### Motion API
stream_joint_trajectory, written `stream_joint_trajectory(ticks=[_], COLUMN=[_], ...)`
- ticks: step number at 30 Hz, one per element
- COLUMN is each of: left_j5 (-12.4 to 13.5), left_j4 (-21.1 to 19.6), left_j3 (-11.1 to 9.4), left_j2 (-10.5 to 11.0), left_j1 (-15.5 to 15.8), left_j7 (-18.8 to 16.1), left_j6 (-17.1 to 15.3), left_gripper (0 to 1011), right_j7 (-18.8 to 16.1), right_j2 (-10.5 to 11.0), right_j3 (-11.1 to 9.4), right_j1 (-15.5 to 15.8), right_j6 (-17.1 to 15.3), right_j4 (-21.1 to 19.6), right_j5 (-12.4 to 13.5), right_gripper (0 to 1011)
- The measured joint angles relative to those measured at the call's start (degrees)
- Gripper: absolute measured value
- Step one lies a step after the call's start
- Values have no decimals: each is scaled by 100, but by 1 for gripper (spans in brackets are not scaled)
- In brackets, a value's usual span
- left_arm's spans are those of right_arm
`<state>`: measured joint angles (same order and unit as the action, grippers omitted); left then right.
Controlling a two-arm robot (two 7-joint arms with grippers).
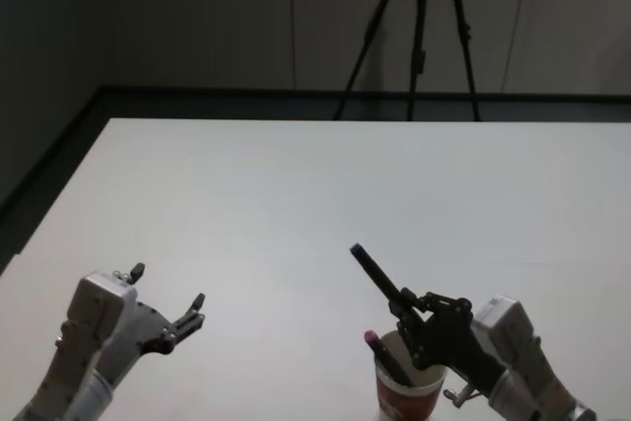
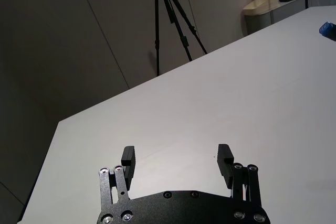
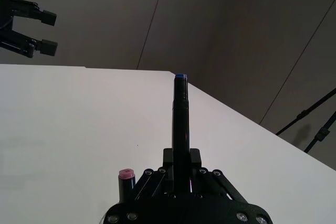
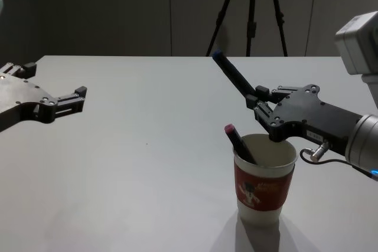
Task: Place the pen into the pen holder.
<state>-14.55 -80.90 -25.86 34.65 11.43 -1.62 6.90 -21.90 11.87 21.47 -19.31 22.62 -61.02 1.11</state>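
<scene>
2 grippers are showing in the head view; the right gripper [image 1: 412,315] is clamping a dark pen [image 1: 378,274] with a blue tip, tilting it up and leftward over the pen holder [image 1: 406,389], a red-sleeved white cup sitting at the near edge of the white table [image 1: 325,194]; a pink-capped pen [image 1: 387,354] is already leaning inside the cup; the left gripper [image 1: 168,298] is hovering well apart at the near left, its fingers spread and holding nothing.

Left wrist view: the left gripper [image 2: 177,158] is gaping wide over bare table [image 2: 210,108]; a tripod [image 2: 169,14] is standing beyond the far edge.

Right wrist view: the right gripper [image 3: 181,158] is pinching the pen [image 3: 180,121] near its lower end, with the pink-capped pen [image 3: 126,178] just beside the fingers.

Chest view: the right gripper [image 4: 261,102] is holding the pen [image 4: 234,76] slanted above the rim of the pen holder [image 4: 264,187], its lower end hidden behind the fingers; the left gripper [image 4: 56,99] is hanging with fingers apart at the left edge.
</scene>
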Motion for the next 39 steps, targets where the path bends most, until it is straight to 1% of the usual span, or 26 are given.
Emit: stream_joint_trajectory(ticks=[18,31,34,36,39], left_j5=[0,0,0,0,0], left_j4=[0,0,0,0,0], left_j3=[0,0,0,0,0], left_j2=[0,0,0,0,0], left_j1=[0,0,0,0,0], left_j7=[0,0,0,0,0], left_j6=[0,0,0,0,0], left_gripper=[1001,1001,1001,1001,1001], right_j7=[4,35,35,35,35], right_j2=[-113,-134,-133,-132,-131], right_j3=[66,55,53,51,49], right_j1=[-162,-196,-194,-193,-192], right_j6=[230,243,243,243,242], right_j4=[350,407,404,402,399], right_j5=[-86,-103,-103,-102,-101], right_gripper=[174,178,226,299,374])
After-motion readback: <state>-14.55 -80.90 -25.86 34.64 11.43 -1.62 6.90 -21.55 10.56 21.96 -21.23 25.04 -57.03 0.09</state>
